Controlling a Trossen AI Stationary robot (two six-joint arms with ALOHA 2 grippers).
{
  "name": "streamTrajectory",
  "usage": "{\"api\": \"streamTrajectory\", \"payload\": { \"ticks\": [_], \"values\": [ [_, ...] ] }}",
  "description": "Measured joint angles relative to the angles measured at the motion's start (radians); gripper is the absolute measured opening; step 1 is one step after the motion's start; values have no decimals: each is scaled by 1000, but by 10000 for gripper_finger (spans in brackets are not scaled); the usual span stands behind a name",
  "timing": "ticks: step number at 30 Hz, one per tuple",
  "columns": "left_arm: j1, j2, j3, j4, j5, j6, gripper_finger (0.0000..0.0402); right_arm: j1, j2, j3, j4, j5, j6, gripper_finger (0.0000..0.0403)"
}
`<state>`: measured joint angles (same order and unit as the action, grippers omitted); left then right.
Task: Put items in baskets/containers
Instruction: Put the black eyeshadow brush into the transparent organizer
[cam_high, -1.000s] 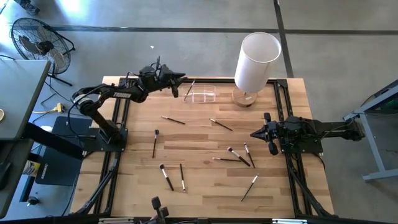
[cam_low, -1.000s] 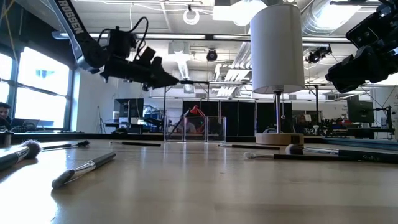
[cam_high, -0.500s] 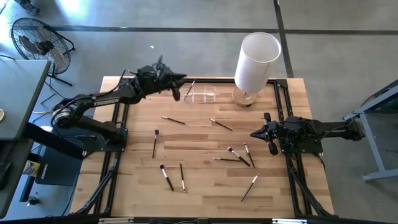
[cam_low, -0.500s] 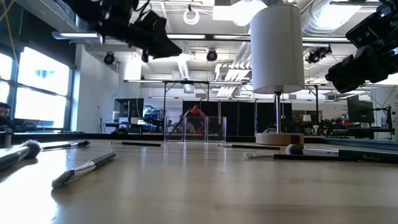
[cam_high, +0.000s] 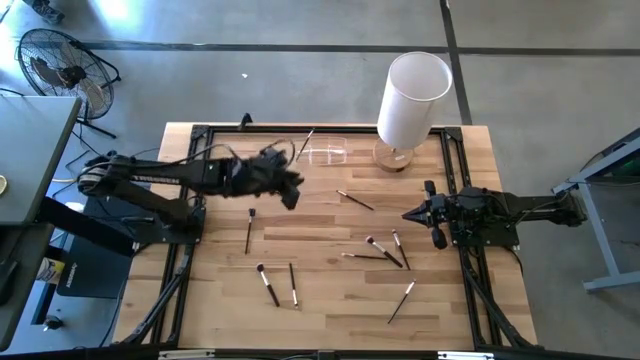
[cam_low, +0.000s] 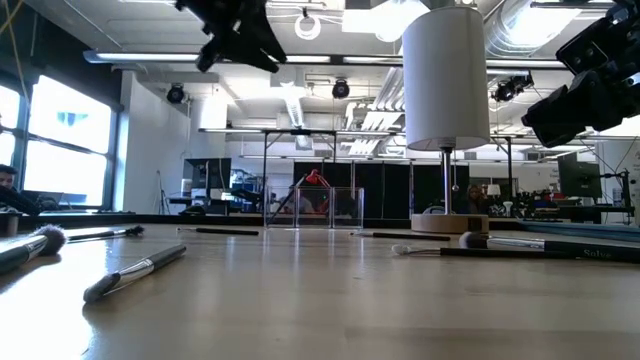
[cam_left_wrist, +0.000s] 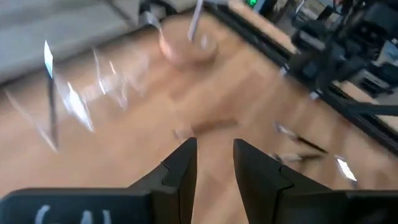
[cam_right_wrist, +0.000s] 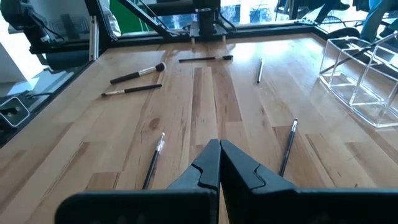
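Your left gripper (cam_high: 291, 190) is empty with fingers parted, hovering mid-table near the clear holder (cam_high: 322, 152) at the far edge, where one brush (cam_high: 305, 143) leans with its long axis near-to-far, while your right gripper (cam_high: 410, 214) waits closed at the right by the scattered brushes (cam_high: 384, 251).

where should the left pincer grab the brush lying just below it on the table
Grip the brush around the middle of its thin dark handle, coming straight down from above. It lies flat and alone on the wood, its dark bristle head toward the far edge, so the fingers should close across the handle. The left pincer is open, hovering nearby.
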<state>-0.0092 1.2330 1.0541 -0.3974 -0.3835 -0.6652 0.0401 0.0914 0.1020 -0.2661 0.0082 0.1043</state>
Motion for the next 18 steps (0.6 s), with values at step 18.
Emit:
{"api": "streamTrajectory", "payload": {
  "ticks": [18],
  "values": [
    [-263,43,-2,-465,165,-306,92,4,43,-31,370,79,197,0]
  ]
}}
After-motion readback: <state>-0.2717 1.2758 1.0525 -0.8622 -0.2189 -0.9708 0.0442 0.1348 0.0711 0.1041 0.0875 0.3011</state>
